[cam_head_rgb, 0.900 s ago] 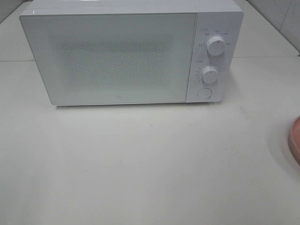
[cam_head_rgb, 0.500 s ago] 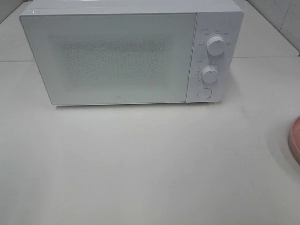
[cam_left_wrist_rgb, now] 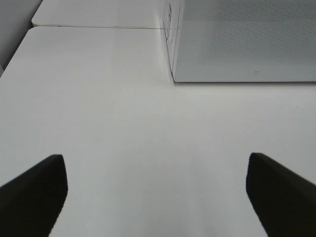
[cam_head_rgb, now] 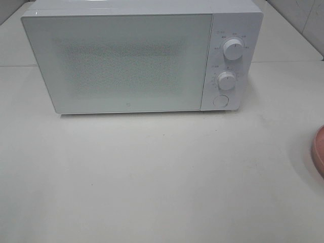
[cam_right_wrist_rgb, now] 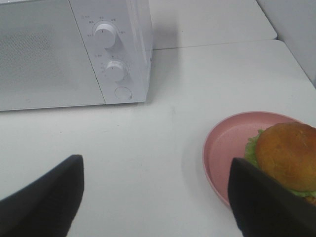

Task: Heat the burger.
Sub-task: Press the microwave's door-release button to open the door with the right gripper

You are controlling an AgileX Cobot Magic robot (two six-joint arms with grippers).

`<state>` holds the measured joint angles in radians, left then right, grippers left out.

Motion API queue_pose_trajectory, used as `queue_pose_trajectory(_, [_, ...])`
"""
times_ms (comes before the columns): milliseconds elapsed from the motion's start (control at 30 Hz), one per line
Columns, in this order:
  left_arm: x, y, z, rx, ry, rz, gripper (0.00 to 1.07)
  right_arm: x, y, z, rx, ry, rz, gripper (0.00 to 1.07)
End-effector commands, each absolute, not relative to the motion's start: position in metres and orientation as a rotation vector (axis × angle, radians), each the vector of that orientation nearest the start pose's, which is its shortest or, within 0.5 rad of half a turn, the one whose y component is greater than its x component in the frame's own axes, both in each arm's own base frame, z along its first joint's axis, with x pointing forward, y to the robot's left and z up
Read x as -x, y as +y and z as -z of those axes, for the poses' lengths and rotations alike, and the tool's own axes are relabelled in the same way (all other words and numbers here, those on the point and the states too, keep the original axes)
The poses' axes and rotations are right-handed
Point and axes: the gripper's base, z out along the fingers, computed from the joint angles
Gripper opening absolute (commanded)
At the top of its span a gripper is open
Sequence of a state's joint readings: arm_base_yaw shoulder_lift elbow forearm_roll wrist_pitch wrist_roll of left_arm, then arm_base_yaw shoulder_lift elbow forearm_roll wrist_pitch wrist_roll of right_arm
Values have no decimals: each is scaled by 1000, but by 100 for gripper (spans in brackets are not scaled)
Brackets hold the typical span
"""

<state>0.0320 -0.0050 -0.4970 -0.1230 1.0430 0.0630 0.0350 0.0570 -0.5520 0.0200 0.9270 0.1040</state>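
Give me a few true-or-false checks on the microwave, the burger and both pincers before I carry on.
1. The microwave has its door shut. True.
2. The burger is already inside the microwave. False: it sits on the pink plate on the table, on the right arm's side.
3. The left pincer is open and holds nothing. True.
4. The right pincer is clamped on the burger. False: it is open, with only bare table between its jaws.
5. The microwave's panel has two dials above a round button. True.
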Motion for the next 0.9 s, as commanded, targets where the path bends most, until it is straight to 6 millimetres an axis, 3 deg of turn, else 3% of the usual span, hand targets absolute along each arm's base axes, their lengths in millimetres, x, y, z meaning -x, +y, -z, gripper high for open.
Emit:
queue_pose_trajectory(33, [8, -11, -278, -32, 1990, 92, 90, -13, 2, -312, -59, 1892, -117, 75])
queue_pose_trajectory(900, [8, -11, -278, -32, 1990, 92, 90, -94, 4, -323, -63, 1892, -110, 75])
